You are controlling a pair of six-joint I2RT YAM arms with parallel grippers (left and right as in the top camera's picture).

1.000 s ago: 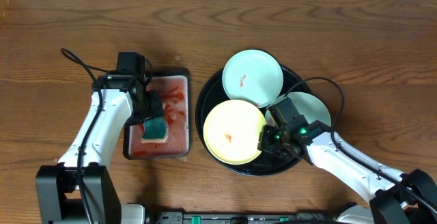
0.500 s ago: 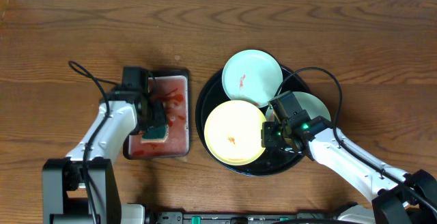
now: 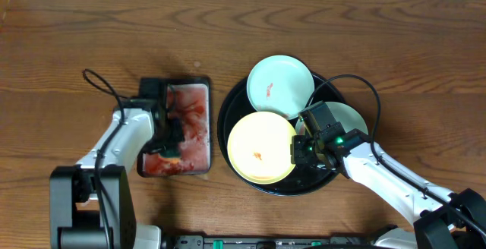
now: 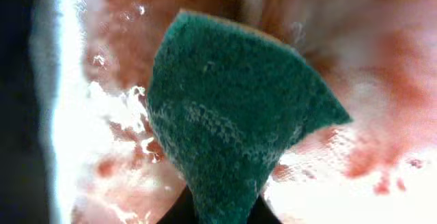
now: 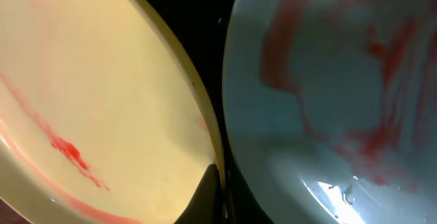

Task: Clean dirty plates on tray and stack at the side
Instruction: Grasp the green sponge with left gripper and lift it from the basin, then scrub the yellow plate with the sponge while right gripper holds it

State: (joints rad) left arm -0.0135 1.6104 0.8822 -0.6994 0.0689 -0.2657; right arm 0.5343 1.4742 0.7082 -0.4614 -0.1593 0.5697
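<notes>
Three plates lie in the round black tray point(image 3: 226, 111). The yellow plate point(image 3: 260, 146) sits at the front left with a small red smear. A pale mint plate point(image 3: 280, 86) rests at the back, and my right arm partly hides another pale plate point(image 3: 349, 117). My right gripper point(image 3: 298, 149) is shut on the yellow plate's right rim point(image 5: 205, 115), beside a pale bluish plate point(image 5: 328, 80) with red smears. My left gripper point(image 3: 171, 140) is shut on a green sponge point(image 4: 232, 115) over pinkish-red liquid.
The small rectangular black tray point(image 3: 199, 84) with pinkish-red liquid stands left of the round tray, with a narrow gap between them. Brown wood tabletop point(image 3: 410, 59) stretches around both trays. A black cable point(image 3: 102, 86) loops off my left arm.
My left gripper moved toward the front of the small tray and shut on the sponge. My right gripper shifted slightly with the yellow plate's rim, then stayed put.
</notes>
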